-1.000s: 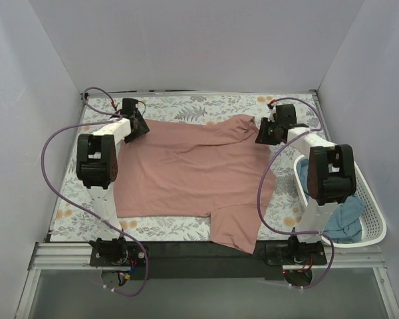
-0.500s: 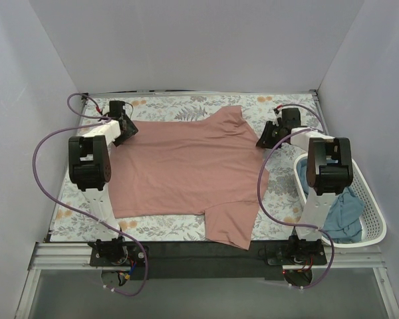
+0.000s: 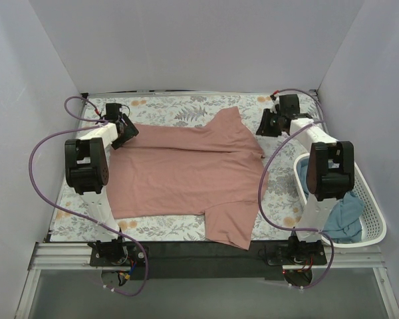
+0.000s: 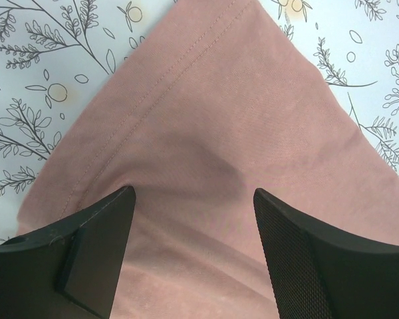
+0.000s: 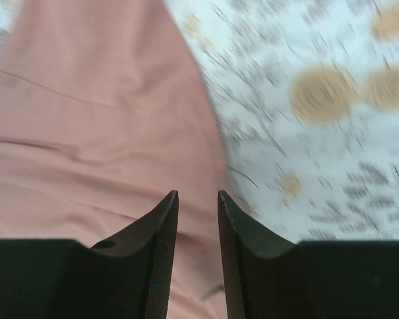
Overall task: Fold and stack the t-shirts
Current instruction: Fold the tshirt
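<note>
The dusty-pink t-shirt [image 3: 186,169] lies spread flat on the floral cloth, plain side up, with one sleeve hanging over the near edge. My left gripper [image 3: 124,129] is open, jaws wide, just above the shirt's far-left corner [image 4: 206,119]. In the left wrist view the gripper [image 4: 193,191] holds nothing. My right gripper [image 3: 266,126] is at the shirt's far-right edge. In the blurred right wrist view its jaws [image 5: 198,194] stand a narrow gap apart over the pink cloth [image 5: 86,133], pinching nothing. The teal-blue t-shirt [image 3: 344,219] lies crumpled in the basket.
The white slotted basket [image 3: 378,219] stands at the right edge beside the right arm. The floral cloth [image 3: 179,109] covers the table and shows beside the shirt in both wrist views [image 4: 40,60] [image 5: 319,133]. White walls close in three sides.
The left gripper moved slightly outward and the right one slightly toward the far side, with the shirt's top edge little changed. The bunched shoulder by the right gripper has dropped onto the table, and that gripper no longer holds it.
</note>
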Robot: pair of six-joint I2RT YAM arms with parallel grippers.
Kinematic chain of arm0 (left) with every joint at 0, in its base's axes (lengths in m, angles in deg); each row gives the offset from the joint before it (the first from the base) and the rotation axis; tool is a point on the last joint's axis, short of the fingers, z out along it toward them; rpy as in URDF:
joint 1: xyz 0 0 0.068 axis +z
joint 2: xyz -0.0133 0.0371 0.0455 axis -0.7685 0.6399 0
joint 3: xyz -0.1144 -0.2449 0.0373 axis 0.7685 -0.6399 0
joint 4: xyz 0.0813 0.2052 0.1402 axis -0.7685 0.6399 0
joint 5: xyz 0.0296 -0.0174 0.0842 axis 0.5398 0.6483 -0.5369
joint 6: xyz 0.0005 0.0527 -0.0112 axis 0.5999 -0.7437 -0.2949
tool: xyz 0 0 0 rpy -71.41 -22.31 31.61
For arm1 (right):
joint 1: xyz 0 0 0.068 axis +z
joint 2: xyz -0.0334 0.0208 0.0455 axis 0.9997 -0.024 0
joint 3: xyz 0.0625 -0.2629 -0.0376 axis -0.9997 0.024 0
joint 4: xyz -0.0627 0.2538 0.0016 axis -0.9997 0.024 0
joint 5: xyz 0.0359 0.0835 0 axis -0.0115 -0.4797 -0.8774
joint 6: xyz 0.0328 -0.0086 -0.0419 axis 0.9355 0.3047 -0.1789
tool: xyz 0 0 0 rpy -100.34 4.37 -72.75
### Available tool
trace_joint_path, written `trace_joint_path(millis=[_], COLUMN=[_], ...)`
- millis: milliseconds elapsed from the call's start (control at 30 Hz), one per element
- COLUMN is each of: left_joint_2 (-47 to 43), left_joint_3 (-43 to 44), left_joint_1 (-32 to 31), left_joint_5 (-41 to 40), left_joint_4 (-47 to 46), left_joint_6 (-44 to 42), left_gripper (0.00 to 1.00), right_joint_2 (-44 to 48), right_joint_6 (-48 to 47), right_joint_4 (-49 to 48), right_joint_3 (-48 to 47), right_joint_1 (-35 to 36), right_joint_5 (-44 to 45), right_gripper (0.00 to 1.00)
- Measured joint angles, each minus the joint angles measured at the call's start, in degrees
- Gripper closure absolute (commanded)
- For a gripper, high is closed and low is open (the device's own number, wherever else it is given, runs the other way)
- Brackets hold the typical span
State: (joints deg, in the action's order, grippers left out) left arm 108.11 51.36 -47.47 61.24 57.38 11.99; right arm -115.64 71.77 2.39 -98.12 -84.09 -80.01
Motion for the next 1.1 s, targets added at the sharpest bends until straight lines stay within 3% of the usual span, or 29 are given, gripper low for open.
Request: trace_joint_path(millis=[233, 400, 700, 1100], left_joint_2=[0.02, 0.09, 1.73, 7.8], left_joint_3=[0.02, 0.02, 2.25, 10.64], left_joint_1=[0.11, 0.13, 0.15, 0.11], left_joint_5=[0.61, 0.59, 1.03, 6.91], left_joint_4=[0.0, -0.04, 0.15, -1.73], left_joint_6=[-0.46, -0.79, -1.2, -1.84], left_gripper=[0.28, 0.28, 0.27, 0.18], right_joint_2=[-7.13, -15.72, -21.75, -33.18], right_joint_6=[0.31, 3.39, 9.03, 11.56], right_joint_4=[-7.45, -11.45, -13.81, -15.23], right_joint_3=[-10.25, -12.22, -15.72, -32.09], right_joint_1=[7.13, 8.72, 6.93, 0.17], right_joint_5=[-4.96, -8.92, -8.39, -12.2], right_gripper=[0.64, 0.64, 0.63, 0.62])
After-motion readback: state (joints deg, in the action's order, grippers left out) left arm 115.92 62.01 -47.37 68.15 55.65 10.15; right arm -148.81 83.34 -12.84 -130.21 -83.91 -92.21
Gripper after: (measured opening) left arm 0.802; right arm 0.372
